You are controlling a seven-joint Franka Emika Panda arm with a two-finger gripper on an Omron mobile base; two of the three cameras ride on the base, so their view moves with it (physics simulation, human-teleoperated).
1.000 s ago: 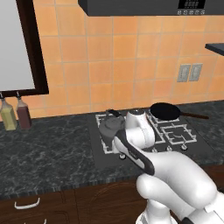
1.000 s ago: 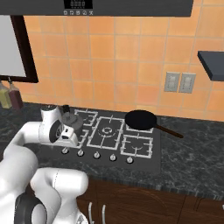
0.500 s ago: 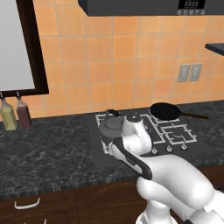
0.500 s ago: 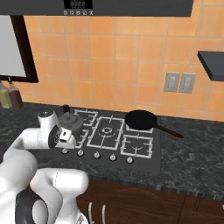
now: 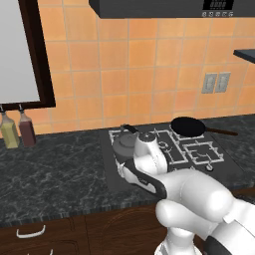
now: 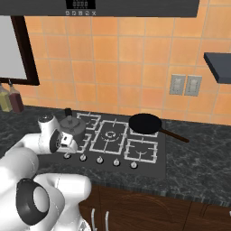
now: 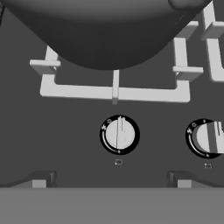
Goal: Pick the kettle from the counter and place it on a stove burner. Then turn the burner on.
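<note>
The dark-grey kettle stands on the front-left stove burner, a light-grey wire grate in the black cooktop. In the hand view the kettle's round body looms across the top. My gripper hovers open over the cooktop's front strip, just in front of the kettle, holding nothing. Its fingertips straddle the leftmost burner knob, which lies a short way ahead of them. My hand sits low at the stove's left front corner. The dark marbled counter stretches away to the left.
A black long-handled frying pan rests on the back-right burner. A second knob lies right of the first, in a row of several. Two bottles stand at the far left against the wall.
My hand has dropped and shifted slightly left, toward the knob row in front of the kettle. The kettle has stayed on its grate.
</note>
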